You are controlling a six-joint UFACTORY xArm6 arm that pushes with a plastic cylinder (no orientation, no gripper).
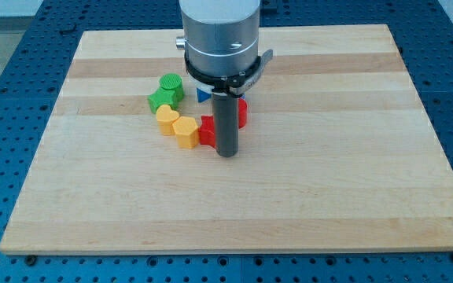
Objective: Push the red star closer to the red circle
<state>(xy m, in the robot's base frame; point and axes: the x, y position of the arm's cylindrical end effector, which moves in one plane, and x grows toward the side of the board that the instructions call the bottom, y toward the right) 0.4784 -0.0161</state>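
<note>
My tip [226, 153] rests on the wooden board [305, 189] just right of centre-left, touching the right side of a red block [208, 130] that looks like the red star. Another red block [241, 112], likely the red circle, shows partly behind the rod at its upper right. The rod hides most of the gap between the two red blocks, so I cannot tell whether they touch.
A yellow heart [185, 130] and a yellow block [166, 118] sit left of the red star in a curved row. Two green blocks [166, 92] lie above them. A blue block [203, 94] peeks out beside the arm's grey body [220, 39].
</note>
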